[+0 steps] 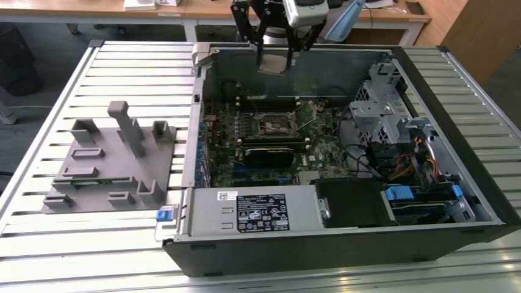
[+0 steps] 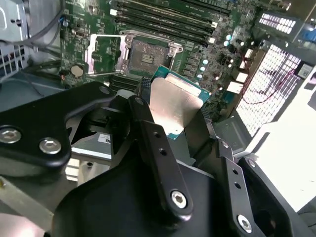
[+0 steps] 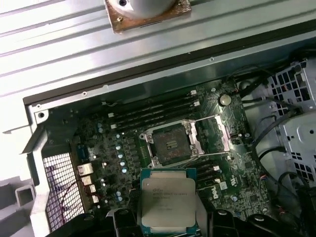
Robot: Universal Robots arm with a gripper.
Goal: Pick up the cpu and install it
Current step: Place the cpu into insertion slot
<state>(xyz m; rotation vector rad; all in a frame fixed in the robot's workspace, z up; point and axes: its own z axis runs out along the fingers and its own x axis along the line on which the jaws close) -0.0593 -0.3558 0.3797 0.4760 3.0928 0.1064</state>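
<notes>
At the exterior view's left, a grey moulded plastic parts holder (image 1: 106, 162) sits on the slatted aluminium surface (image 1: 122, 73), just beside the open black desktop computer case (image 1: 342, 256). Inside the case, the green motherboard (image 1: 326, 146) carries the empty square processor socket (image 3: 170, 144), its metal frame apparently swung open. The cpu (image 3: 168, 202), a flat square chip with a silver metal top and green rim, is in the air above the open case. It is clamped by its edges between the black fingers (image 2: 148, 138) of the end effector (image 1: 275, 61), well apart from the socket. The greatest risk, I judge, is misalignment: a chip lowered rotated or tilted could bend the socket's contacts. So slight an edge grip could also let it slip or skew on touching the frame. Clipping the long dark memory slots (image 3: 153, 111) beside the socket, or the grey metal drive cage (image 1: 379, 101) at the exterior view's right, is a lesser worry. The arm (image 1: 297, 12) reaches in from beyond the case, wrist pointed downward, with the chip roughly level above the board.
</notes>
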